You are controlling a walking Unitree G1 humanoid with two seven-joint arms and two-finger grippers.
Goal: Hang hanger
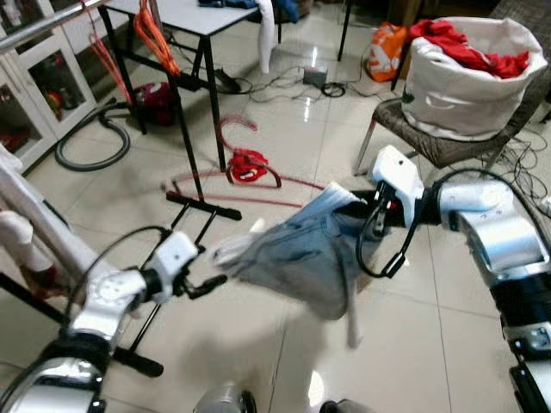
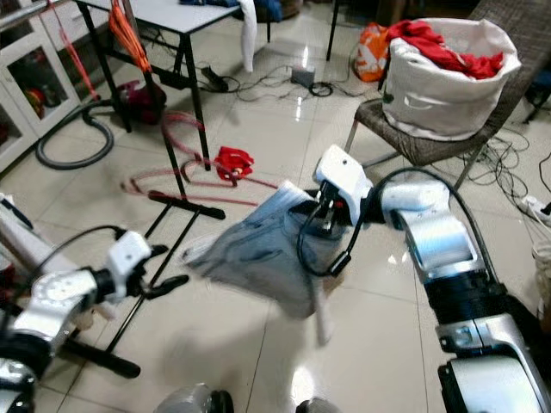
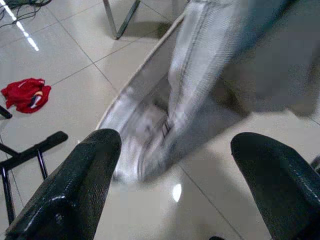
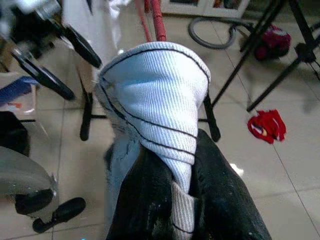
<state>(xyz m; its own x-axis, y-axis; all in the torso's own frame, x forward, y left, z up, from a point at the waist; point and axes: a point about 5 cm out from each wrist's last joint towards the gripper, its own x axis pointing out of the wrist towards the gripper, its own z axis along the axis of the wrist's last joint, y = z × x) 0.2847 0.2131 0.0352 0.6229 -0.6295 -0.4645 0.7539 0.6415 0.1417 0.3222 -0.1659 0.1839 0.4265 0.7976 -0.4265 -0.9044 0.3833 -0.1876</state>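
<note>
Right gripper [image 2: 323, 215] pinches the garment [image 1: 301, 258] tight, mid-air over the floor — left gripper [image 1: 211, 282] gapes wide just beside its free end. Red hangers on the floor; hanging not yet begun.

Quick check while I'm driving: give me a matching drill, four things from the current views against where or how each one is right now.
Things:
1. grey garment
2. left claw
3. white laundry bag
4. small red cloth

States:
A. lying on the floor tiles by the red hangers
B. sitting on a chair, red clothes inside
C. open, close to the garment's hanging end
D. pinched in the right claw, hanging above the floor

Pairs: 1-D, 2-C, 3-B, 4-A
</note>
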